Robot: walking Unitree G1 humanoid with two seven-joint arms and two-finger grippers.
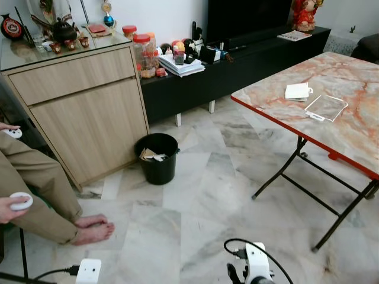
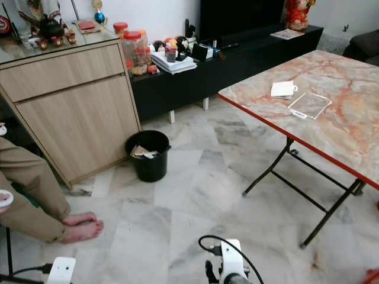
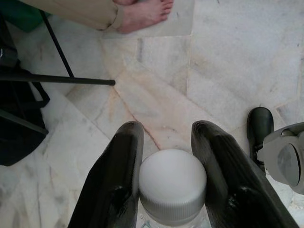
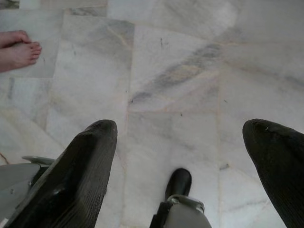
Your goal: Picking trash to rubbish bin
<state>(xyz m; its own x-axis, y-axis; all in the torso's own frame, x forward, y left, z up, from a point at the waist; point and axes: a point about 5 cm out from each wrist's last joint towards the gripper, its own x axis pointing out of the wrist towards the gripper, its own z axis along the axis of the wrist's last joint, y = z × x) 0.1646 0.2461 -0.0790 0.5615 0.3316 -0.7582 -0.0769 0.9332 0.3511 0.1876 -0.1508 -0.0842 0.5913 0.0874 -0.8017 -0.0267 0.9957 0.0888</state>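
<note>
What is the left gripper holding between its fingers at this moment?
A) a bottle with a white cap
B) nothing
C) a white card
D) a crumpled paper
A: the left gripper is shut on a bottle whose white cap sits between its fingers.

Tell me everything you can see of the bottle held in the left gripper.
The bottle shows in the left wrist view from its top end: a round white screw cap with ribbed sides, and below it a sliver of clear plastic neck. The rest of its body is out of frame. It sits between the left gripper's black jaws, which press against the cap on both sides, held above the marble floor.
</note>
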